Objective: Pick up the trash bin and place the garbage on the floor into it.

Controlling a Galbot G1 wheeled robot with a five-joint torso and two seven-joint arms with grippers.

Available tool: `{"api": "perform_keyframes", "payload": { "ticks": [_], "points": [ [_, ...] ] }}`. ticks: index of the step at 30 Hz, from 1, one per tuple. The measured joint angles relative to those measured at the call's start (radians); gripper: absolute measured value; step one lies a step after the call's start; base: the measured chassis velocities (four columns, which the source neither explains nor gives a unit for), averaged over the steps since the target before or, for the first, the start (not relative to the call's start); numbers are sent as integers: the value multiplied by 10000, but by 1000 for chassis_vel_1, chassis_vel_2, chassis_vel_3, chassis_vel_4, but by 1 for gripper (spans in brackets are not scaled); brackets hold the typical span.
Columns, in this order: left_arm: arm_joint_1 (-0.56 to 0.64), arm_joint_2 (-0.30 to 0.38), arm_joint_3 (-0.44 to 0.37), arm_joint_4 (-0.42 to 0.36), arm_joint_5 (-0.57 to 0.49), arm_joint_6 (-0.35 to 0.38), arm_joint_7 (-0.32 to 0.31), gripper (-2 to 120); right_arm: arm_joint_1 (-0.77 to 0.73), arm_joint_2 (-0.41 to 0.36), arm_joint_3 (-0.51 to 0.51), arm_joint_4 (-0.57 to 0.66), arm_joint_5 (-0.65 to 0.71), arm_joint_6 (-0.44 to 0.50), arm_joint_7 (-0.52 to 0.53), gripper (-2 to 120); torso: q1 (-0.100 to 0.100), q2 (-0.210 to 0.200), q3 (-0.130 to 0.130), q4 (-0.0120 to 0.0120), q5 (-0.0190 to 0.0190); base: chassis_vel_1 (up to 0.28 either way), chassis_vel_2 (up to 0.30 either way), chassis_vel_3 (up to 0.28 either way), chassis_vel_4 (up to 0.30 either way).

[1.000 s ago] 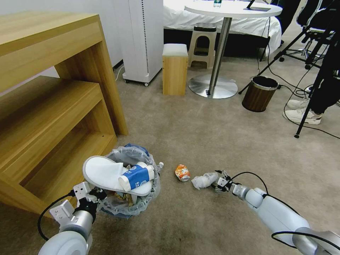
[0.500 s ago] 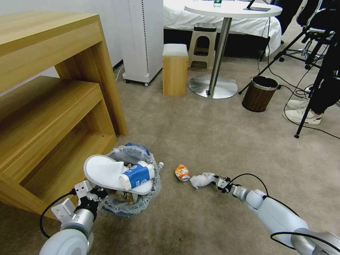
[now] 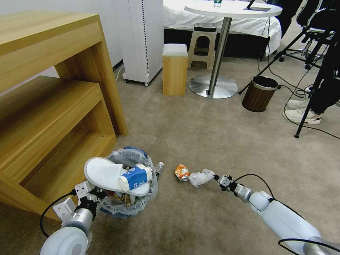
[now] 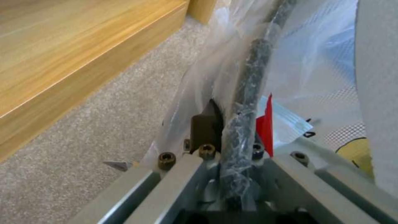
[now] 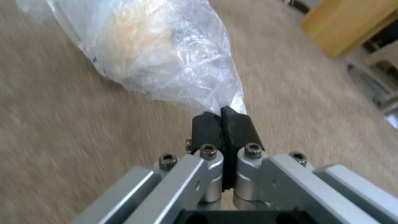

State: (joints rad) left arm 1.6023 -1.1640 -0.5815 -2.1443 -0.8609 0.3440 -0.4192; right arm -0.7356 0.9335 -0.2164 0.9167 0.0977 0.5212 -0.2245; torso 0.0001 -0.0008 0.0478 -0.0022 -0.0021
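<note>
Left gripper (image 3: 95, 196) clamps the bin (image 3: 131, 205) rim by the wooden shelf (image 3: 53, 117); a slipper (image 3: 106, 173) and cup (image 3: 136, 178) stick out. Right gripper (image 3: 216, 178) pinches the wad (image 3: 200, 177), which hangs near the can (image 3: 182, 172) on the floor (image 3: 212, 134).

Under the white slipper (image 3: 106, 173) and the blue-white cup (image 3: 135, 177), part of the trash bin (image 3: 117, 209): hidden. Inside the bin, small bits, too small to tell. In the left wrist view, one finger (image 4: 205, 126) seen, the other behind the bin's rim and bag. Inside the white wad (image 5: 161, 53), something pale, blurred by plastic. Carpet around it, blurred too. Table top (image 3: 232, 9) cut off by the edge.
</note>
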Motion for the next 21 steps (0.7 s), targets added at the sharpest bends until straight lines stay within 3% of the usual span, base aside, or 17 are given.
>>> {"api": "perform_keyframes", "payload": {
  "ticks": [10, 21],
  "points": [
    [86, 45, -16, 167, 37, 2, -3, 0, -915, -698, 928, 2564, 1146, 887, -861, 0, 0, 0, 0, 0, 1, 0, 0, 0, 0],
    [374, 19, -69, -216, 5, 260, -192, 0, -479, -1105, 663, 4282, 2266, 1065, -1323, 0, 0, 0, 0, 2, 0, 0, 0, 0, 0]
  ]
}}
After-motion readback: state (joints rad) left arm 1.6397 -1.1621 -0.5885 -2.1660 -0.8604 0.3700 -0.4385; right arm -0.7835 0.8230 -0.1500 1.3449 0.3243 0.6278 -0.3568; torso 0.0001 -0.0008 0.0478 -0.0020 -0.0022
